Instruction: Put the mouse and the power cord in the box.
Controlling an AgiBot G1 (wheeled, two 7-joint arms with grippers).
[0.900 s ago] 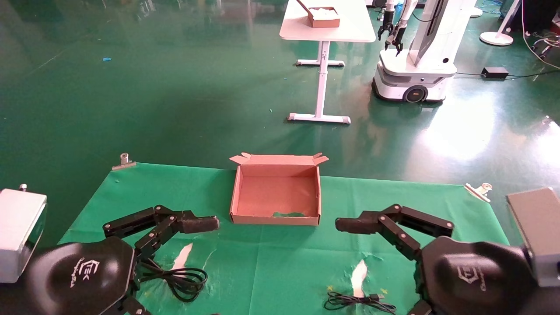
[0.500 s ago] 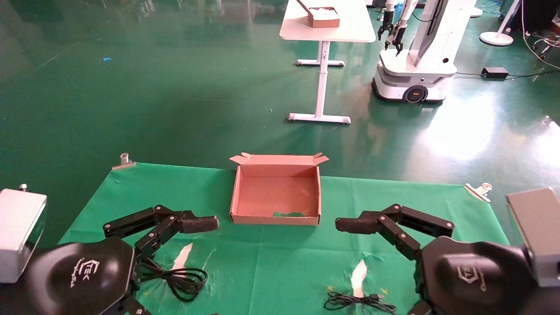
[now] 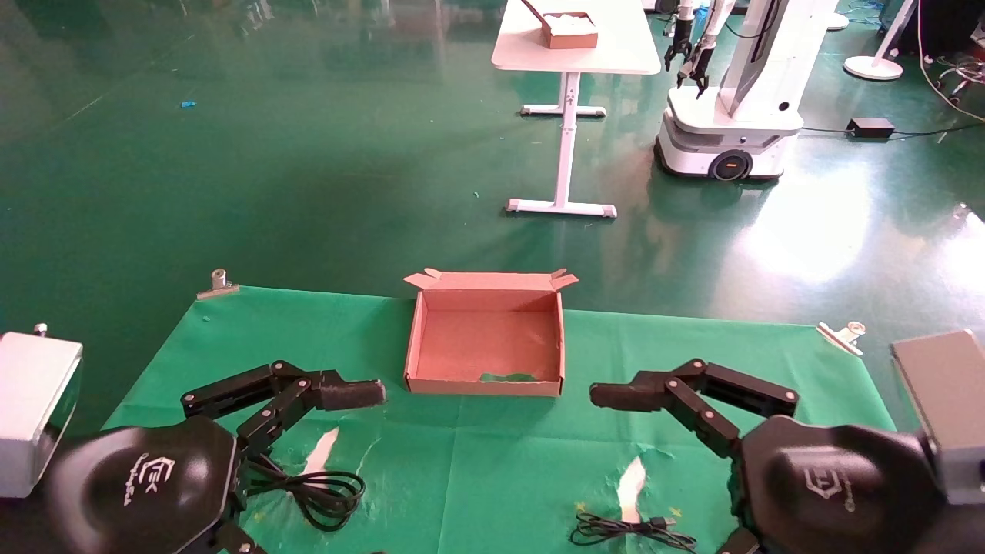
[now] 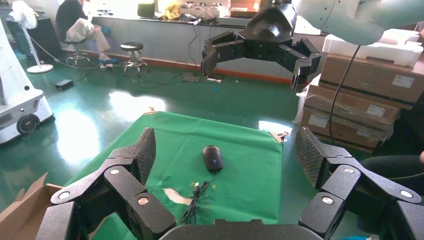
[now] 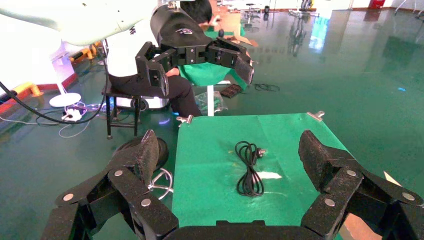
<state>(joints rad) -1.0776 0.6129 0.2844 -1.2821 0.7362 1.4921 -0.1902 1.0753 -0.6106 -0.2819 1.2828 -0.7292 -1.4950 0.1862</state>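
Nothing is seen to have moved since the earlier frames: both arms and every object are found in the same places. On the green cloth (image 3: 492,462) covering the table, the box (image 3: 486,342) is set at the far middle, open at the top, with its torn notch in the near wall and nothing inside. The left gripper (image 3: 350,394) is held high over the cloth just beside the box's near left corner, pointing inward, and its jaws are shown spread wide apart in the left wrist view, with nothing between them. The right gripper (image 3: 616,396) is held in mirror fashion near the box's near right corner, its jaws likewise spread wide and empty in the right wrist view.

The power cord (image 3: 323,492) is laid in loose loops on the cloth at the near left, partly hidden under the left arm; in the right wrist view it (image 5: 249,167) is seen lying flat, its plug end turned to one side. The mouse (image 4: 213,157) is seen in the left wrist view resting flat on the cloth at the robot's right, and its thin cable (image 3: 627,529) is bunched on the cloth at the near right, beside a pale torn patch. In the head view the mouse body itself is hidden by the right arm.
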